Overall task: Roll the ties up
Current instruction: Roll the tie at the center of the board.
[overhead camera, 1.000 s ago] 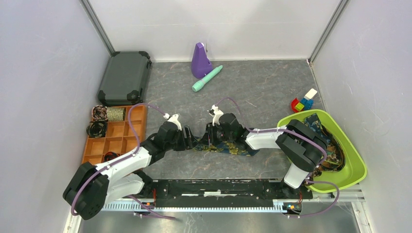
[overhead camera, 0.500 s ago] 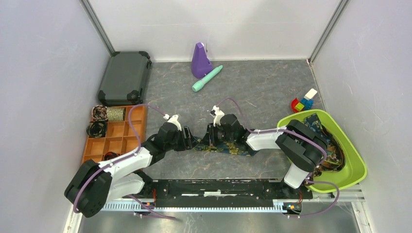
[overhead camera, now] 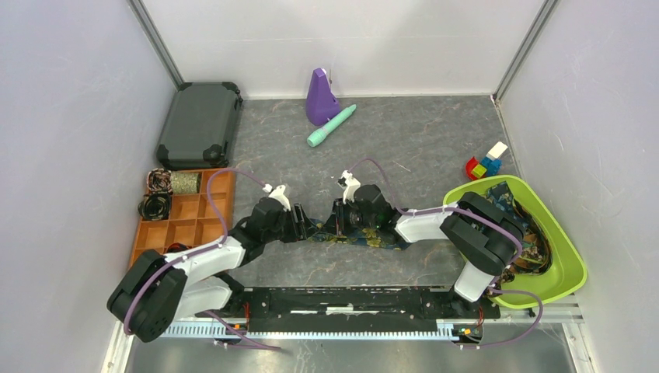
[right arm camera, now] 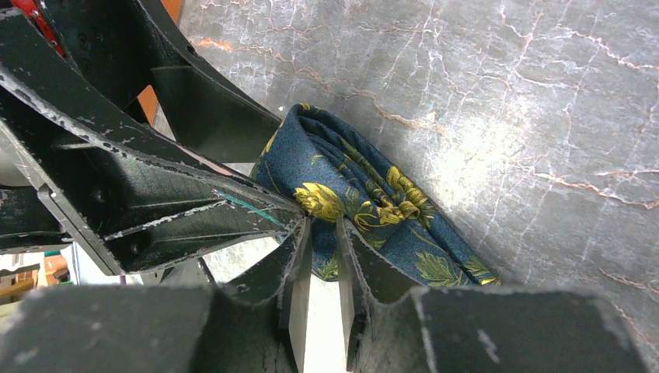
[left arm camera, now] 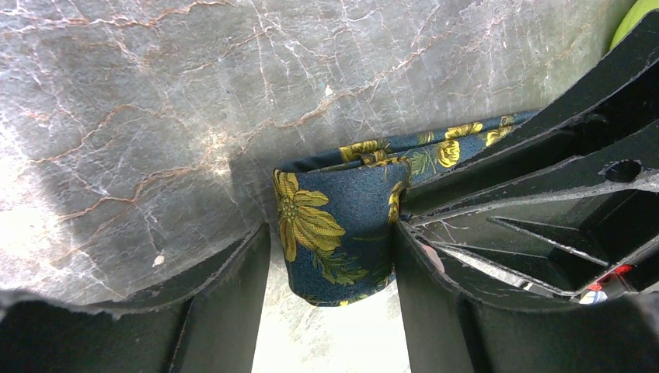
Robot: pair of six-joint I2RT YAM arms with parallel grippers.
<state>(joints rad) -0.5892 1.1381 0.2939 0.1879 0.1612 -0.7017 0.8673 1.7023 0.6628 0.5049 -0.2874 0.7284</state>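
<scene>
A navy tie with yellow-gold flowers point(overhead camera: 374, 238) lies on the table in front of the arms, and both grippers meet at its left end. In the left wrist view the folded end of the tie point(left arm camera: 342, 233) stands between the fingers of my left gripper point(left arm camera: 330, 229). The right finger touches it and a thin gap shows at the left finger point(left arm camera: 233, 295). My right gripper point(right arm camera: 323, 225) is pinched shut on a fold of the same tie point(right arm camera: 373, 202). In the top view the left gripper point(overhead camera: 305, 228) and the right gripper point(overhead camera: 332, 224) are almost touching.
A lime-green bin point(overhead camera: 571, 268) at the right holds more ties point(overhead camera: 531, 247). An orange divided tray point(overhead camera: 186, 208) at the left holds coiled ties point(overhead camera: 158, 181). A dark case point(overhead camera: 200, 124), a purple object point(overhead camera: 319, 97), a teal cylinder point(overhead camera: 331, 126) and toy blocks point(overhead camera: 486, 163) lie farther back.
The left arm's elbow has shifted a little to the right. Both grippers stay at the tie's left end.
</scene>
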